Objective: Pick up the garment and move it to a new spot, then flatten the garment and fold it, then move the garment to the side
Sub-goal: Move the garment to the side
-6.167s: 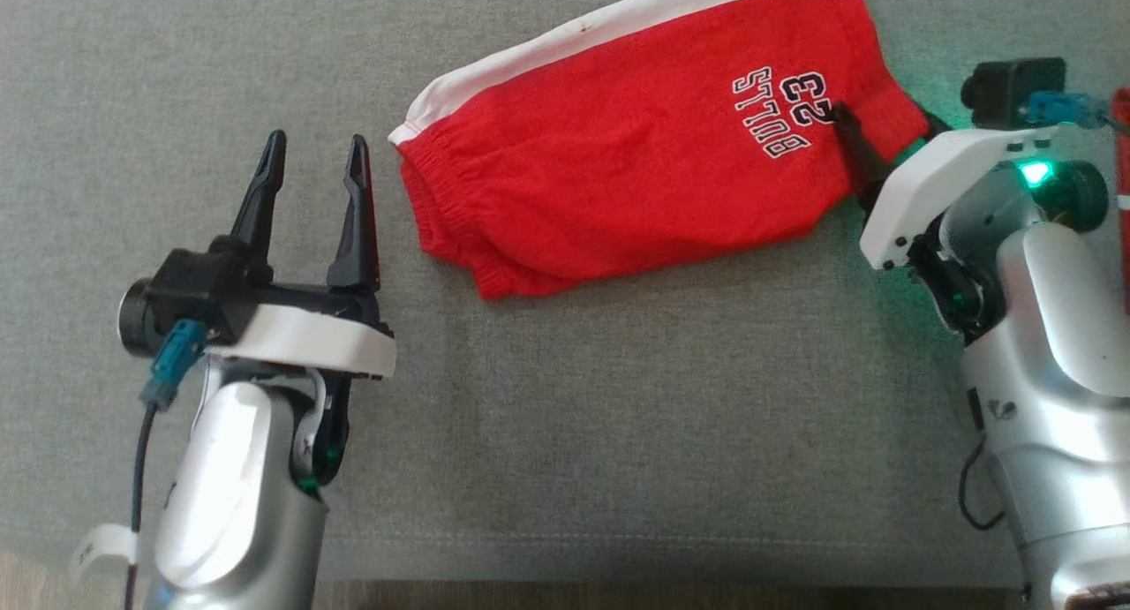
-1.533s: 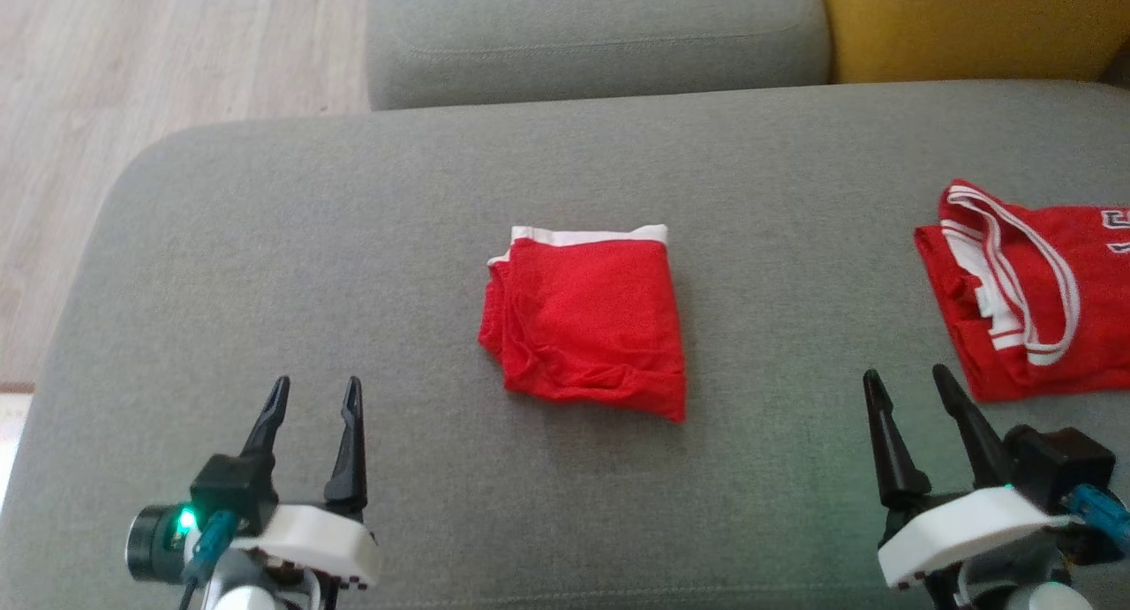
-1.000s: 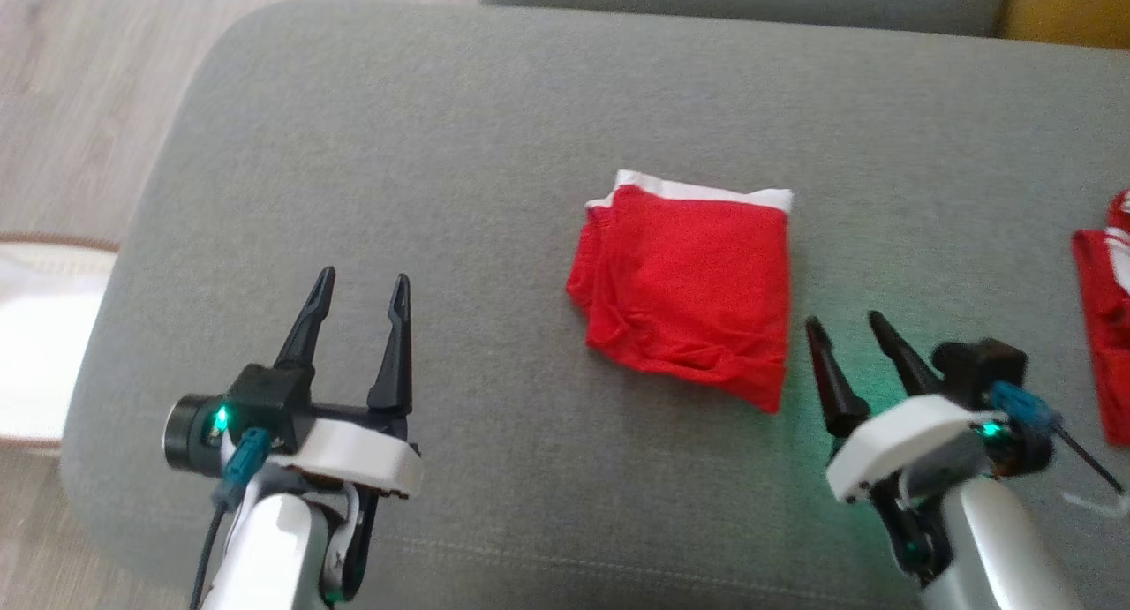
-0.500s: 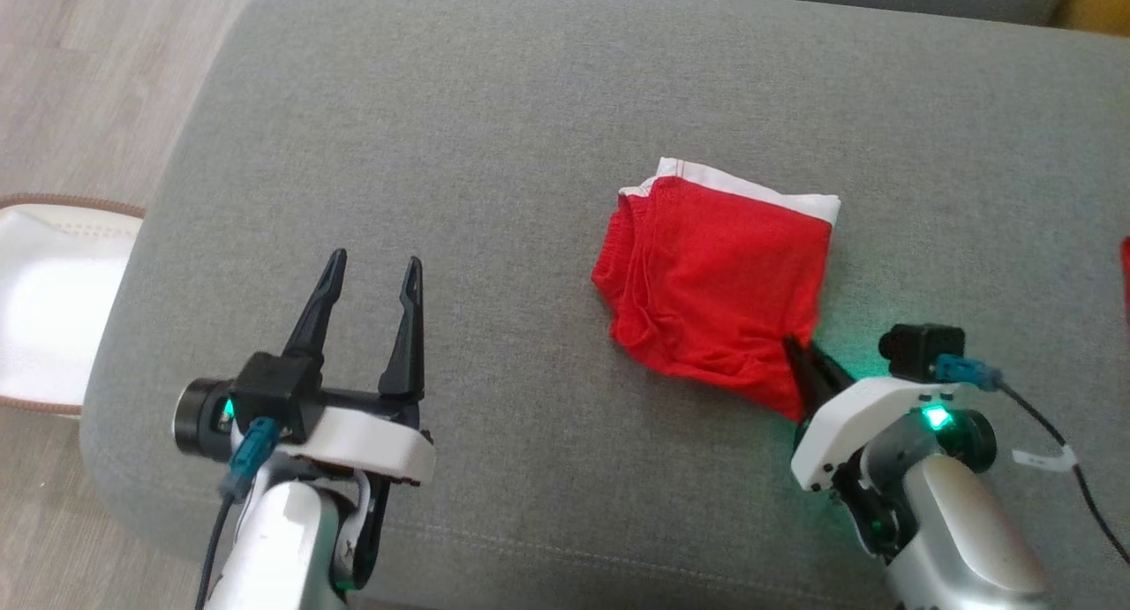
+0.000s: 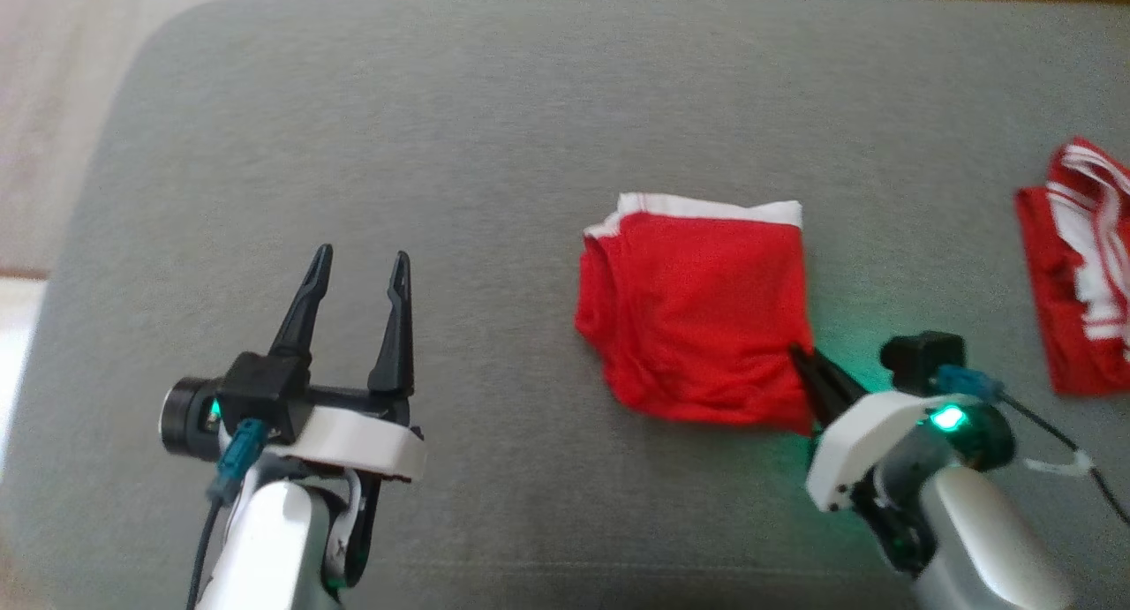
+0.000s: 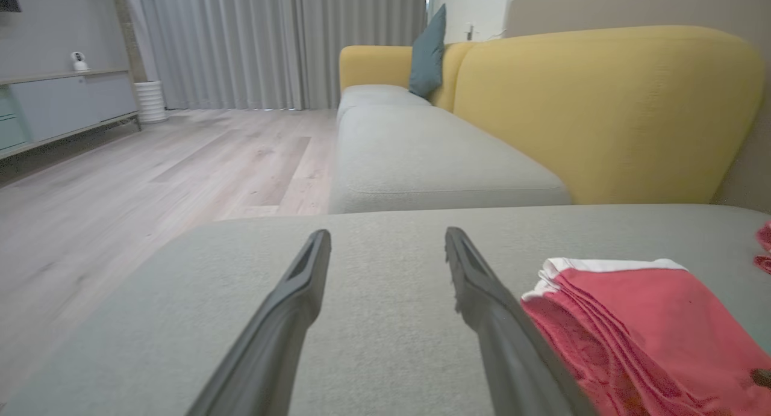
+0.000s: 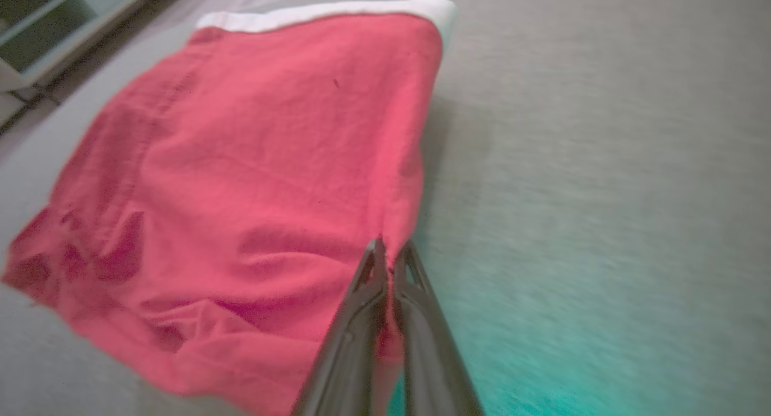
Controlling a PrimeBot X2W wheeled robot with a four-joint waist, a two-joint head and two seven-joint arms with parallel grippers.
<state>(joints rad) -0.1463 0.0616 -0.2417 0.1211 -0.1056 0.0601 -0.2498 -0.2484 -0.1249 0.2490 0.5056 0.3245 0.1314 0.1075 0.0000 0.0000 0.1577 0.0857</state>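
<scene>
You can't see the whole of the second red garment (image 5: pixel 1073 301). The right edge of the head view cuts it off at 3 o'clock, showing only some red cloth and white-striped trim, and what kind of garment it is stays unclear. It lies well apart from the red shorts (image 5: pixel 697 310), which sit folded on the grey sofa cushion (image 5: pixel 494 107), right of centre, with a white band along their 12 o'clock edge.

The shorts' 5 o'clock corner is covered by the right arm's dark fingers (image 5: pixel 825 385). Your right wrist view is blurred, but it does show the right jaws pressed together with a fold of the red cloth pinched between them. How many layers they hold, you can't make out.

The left jaws stand wide apart and hold nothing. Their fingers (image 5: pixel 305 314) point to 12 o'clock over the cushion, at 9 o'clock of the shorts and well apart from them.
</scene>
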